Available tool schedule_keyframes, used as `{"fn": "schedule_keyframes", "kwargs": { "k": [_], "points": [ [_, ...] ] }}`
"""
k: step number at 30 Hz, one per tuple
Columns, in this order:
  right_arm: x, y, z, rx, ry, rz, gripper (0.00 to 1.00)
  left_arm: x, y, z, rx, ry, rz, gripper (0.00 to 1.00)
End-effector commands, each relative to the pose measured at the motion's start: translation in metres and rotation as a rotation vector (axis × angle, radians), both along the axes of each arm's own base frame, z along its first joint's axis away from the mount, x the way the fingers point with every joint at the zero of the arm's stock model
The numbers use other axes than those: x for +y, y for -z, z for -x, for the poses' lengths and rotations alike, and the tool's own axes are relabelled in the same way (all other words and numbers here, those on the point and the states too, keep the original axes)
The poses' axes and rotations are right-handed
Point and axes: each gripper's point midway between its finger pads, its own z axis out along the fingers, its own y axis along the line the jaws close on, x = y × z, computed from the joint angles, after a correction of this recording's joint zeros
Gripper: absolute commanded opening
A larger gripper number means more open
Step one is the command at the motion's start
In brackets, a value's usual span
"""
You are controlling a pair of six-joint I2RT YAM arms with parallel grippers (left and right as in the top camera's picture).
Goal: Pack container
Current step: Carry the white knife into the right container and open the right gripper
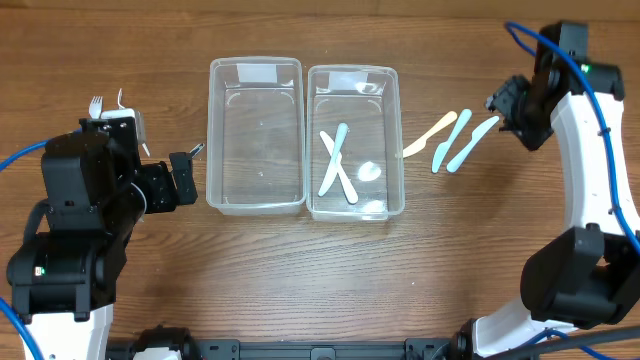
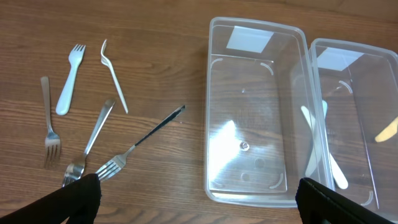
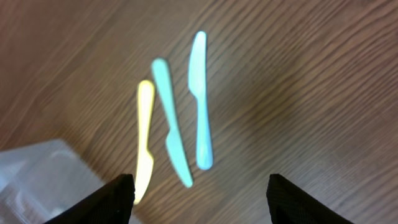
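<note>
Three plastic knives (image 3: 171,124): flat on worktop (image 3: 298,93) just ahead of right tool (image 3: 199,186), jaws apart, empty; container (image 3: 37,177) at its left. Left tool (image 2: 198,186) likewise released. Risk: knives lie crowded together, so a pinch may catch two.

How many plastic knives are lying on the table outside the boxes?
3, side by side right of the boxes: yellow knife nearest, teal knife between, blue knife farthest. None seems hidden.
</note>
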Motion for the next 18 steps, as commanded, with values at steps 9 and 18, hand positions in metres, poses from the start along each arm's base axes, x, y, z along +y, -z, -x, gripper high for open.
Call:
{"fn": "schedule_keyframes", "kwargs": {
  "k": [9,18],
  "points": [
    [0.011,0.083,0.01,0.119,-0.071,-0.052,0.71,0.0,-0.009,-0.002,-0.025,0.015,-0.01,1.0],
    [0.012,0.124,0.007,0.191,-0.084,-0.072,0.71,0.0,-0.009,-0.002,-0.024,0.015,-0.01,1.0]
  ]
}}
